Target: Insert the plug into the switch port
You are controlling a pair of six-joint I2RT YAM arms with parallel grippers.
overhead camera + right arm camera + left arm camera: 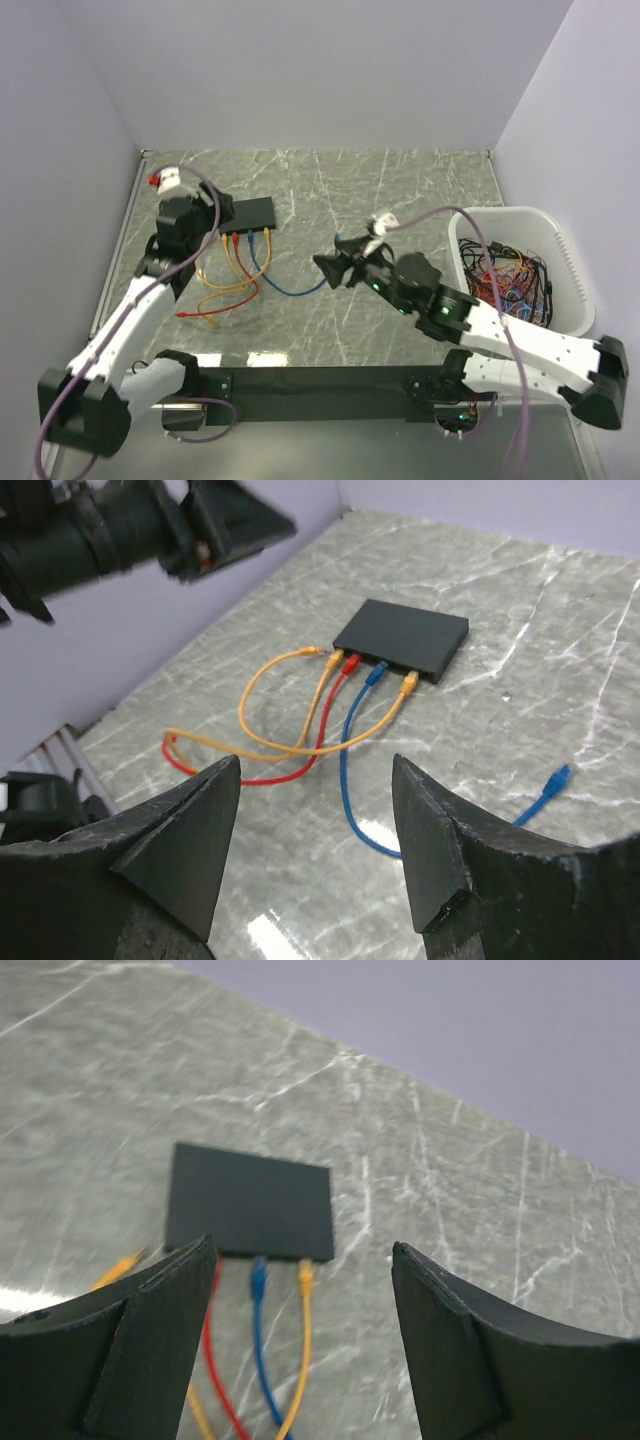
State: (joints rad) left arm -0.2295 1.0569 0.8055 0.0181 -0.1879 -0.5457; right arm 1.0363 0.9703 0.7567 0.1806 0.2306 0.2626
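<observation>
The blue plug (pixel 377 672) looks seated in the switch (pixel 402 638) near the table (pixel 400 200)'s rear-left corner, the task seemingly done, with left gripper (pixel 302 1250) and right gripper (pixel 315 765) both agape and empty.

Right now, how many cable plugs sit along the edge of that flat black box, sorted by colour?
Orange plugs: 2
Red plug: 1
Blue plug: 1
Total at the switch: 4
</observation>
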